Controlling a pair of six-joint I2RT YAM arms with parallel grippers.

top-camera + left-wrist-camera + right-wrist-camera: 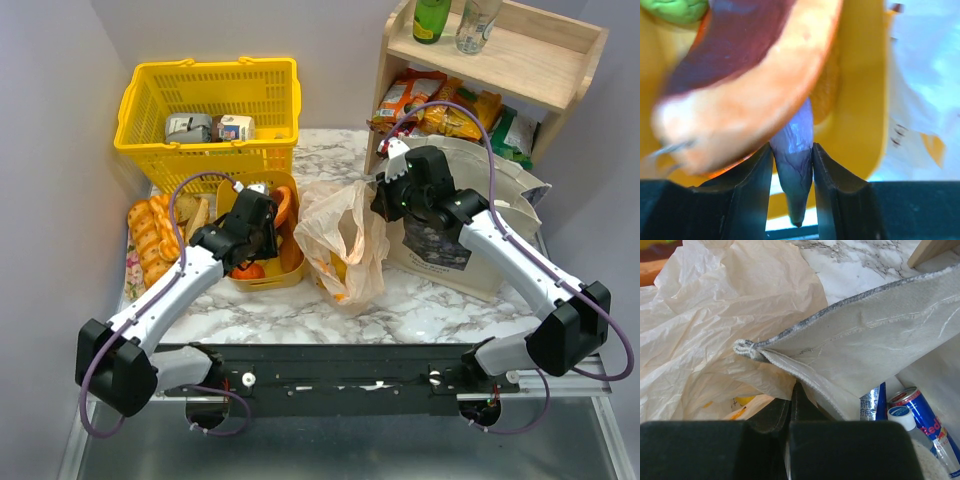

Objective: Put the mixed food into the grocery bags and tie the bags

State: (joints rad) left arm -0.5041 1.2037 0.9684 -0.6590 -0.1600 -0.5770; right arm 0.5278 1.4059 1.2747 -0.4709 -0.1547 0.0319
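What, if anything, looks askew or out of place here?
Nothing is spilled. The left gripper pinches the purple eggplant only by its narrow tip, a marginal-looking hold. The right gripper is shut on the rim of the plastic bag, beside the canvas tote.

Purple on the eggplant (794, 165), red-brown edged in orange on the long slice (740, 75), translucent peach with yellow prints on the plastic bag (700, 330), beige on the canvas tote (880, 330), blue-silver on the drink cans (920, 411).

Staged grocery corner in lab: marble-look table (420, 310), yellow shopping basket (208, 110), wooden shelf (500, 45) of snack packets (440, 105).
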